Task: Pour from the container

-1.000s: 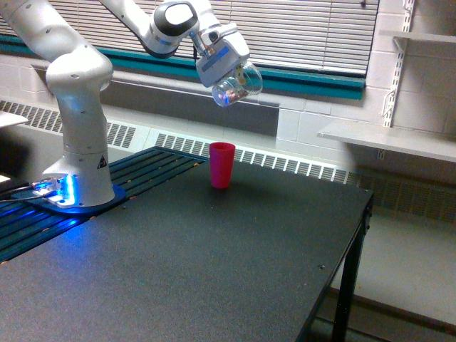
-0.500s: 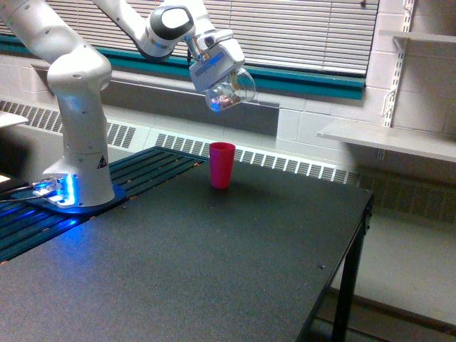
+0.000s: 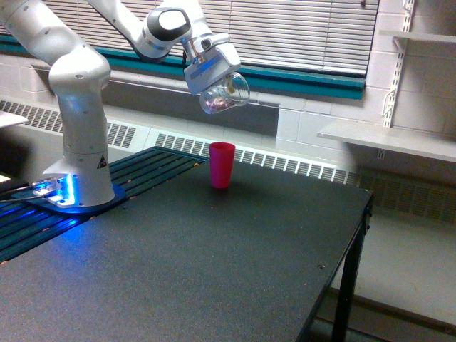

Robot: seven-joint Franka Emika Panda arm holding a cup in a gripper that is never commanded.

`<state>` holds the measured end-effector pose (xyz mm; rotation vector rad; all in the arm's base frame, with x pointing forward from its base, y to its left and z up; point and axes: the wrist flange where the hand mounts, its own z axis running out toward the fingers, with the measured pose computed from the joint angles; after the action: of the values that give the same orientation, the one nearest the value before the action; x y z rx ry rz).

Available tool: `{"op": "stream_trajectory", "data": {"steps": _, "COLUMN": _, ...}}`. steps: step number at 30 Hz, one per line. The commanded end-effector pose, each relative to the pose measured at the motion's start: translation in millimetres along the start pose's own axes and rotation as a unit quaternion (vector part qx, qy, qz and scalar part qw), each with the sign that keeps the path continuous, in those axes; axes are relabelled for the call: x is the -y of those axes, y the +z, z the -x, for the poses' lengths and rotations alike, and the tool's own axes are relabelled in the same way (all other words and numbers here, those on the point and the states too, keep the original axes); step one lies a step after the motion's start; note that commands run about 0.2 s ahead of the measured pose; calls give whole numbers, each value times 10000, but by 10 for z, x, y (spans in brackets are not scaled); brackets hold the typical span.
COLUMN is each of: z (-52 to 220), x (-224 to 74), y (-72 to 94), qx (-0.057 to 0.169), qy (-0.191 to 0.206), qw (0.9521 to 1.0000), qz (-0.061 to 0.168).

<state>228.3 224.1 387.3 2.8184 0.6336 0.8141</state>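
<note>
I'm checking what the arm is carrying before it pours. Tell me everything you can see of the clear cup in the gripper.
The clear cup is small, rounded and see-through, looking like glass or clear plastic. Small pinkish-purple pieces show through its lower side. It is held in the air by the gripper, tilted with its mouth toward the exterior view's right. It hangs above the pink cup, not touching it or the black table. The fingers are too hidden to describe.

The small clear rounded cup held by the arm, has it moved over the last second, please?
Yes. The small clear rounded cup has drifted toward the exterior view's left, nearer above the bright pink plastic cup.
</note>
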Motion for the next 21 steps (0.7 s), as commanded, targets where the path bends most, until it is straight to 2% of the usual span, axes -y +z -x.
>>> {"op": "stream_trajectory", "data": {"steps": 1, "z": 170, "x": 63, "y": 92, "qx": 205, "qy": -202, "qw": 9996, "qz": 43}}
{"op": "stream_trajectory", "data": {"steps": 21, "z": 275, "x": 199, "y": 127, "qx": 333, "qy": -279, "qw": 9990, "qz": 127}}
